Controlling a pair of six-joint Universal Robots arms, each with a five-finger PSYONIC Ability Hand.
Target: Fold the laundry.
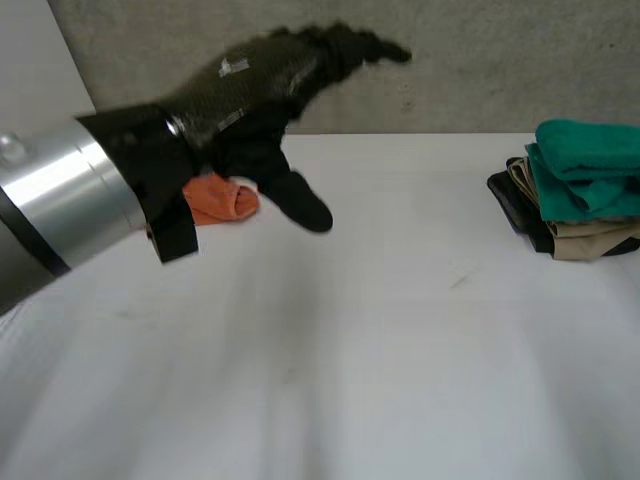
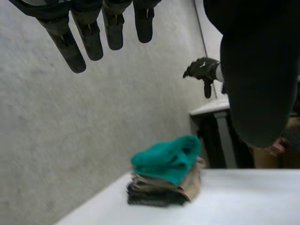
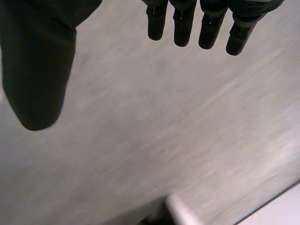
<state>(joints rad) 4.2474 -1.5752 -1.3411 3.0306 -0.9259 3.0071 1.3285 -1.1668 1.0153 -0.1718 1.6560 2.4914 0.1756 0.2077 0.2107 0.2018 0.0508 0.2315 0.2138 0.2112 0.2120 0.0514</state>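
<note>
My left hand (image 1: pixel 250 90) is raised above the white table (image 1: pixel 350 360) at its back left, open, with straight fingers and the thumb hanging down. Behind it, partly hidden by the wrist, a crumpled orange cloth (image 1: pixel 215 200) lies on the table. A stack of folded laundry (image 1: pixel 575 215) sits at the back right, with a teal piece (image 1: pixel 590 150) on top of tan and black ones. In the left wrist view the same stack (image 2: pixel 164 176) lies beyond my left hand's straight fingers (image 2: pixel 89 37). My right hand (image 3: pixel 37 70) is open, facing a grey wall; it shows far off, raised (image 2: pixel 201 70).
A grey wall (image 1: pixel 480 60) runs along the table's far edge. Beyond the table's right end stands a dark piece of furniture with a light top (image 2: pixel 211 110).
</note>
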